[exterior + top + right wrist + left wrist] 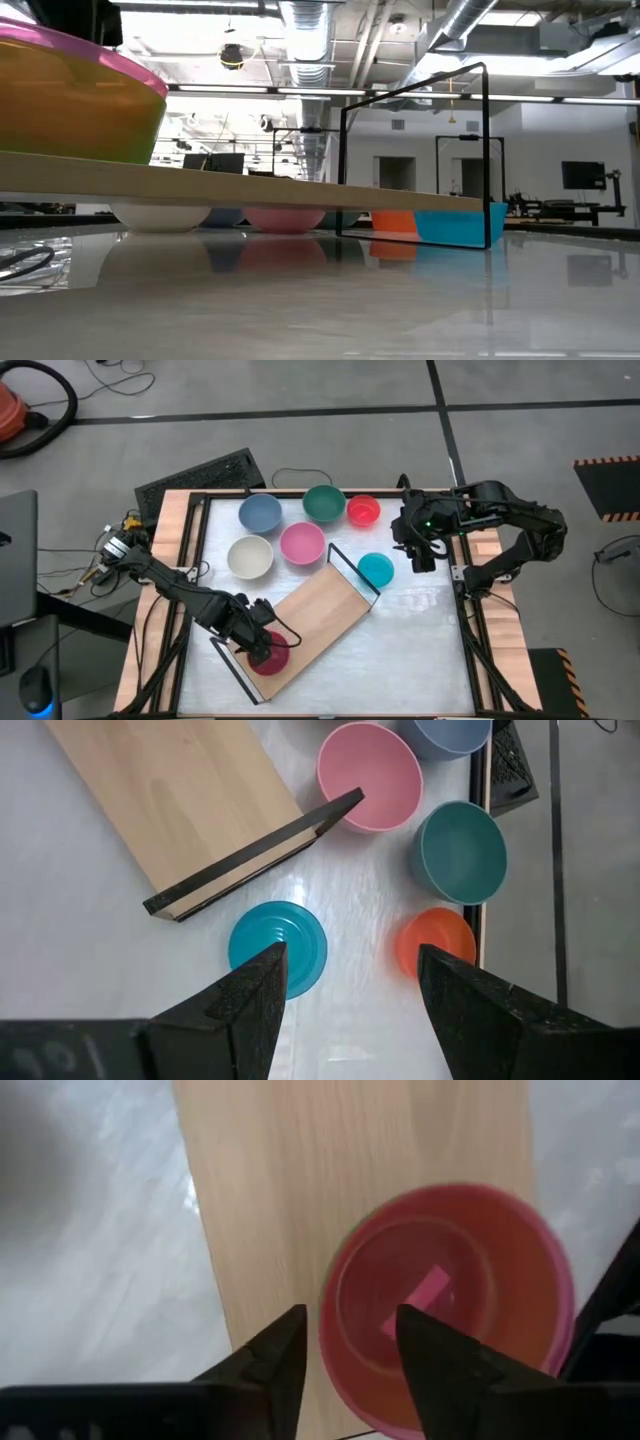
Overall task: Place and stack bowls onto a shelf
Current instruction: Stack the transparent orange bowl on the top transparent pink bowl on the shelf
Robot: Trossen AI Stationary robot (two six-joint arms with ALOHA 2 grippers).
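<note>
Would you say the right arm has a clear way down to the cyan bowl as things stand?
Probably yes: the right gripper hangs open close by the cyan bowl, which stands upright on bare table beside the shelf's wire end, with nothing over it.

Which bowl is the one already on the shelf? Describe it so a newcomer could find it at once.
Find the light-wood shelf lying slantwise on the white table. At its near-left end, under the left pincer, sits a magenta bowl whose outer wall looks lime green in the low view. It alone rests on the board; the other bowls stand on the table.

Bright overhead light, glossy table (420, 630) glare
</note>
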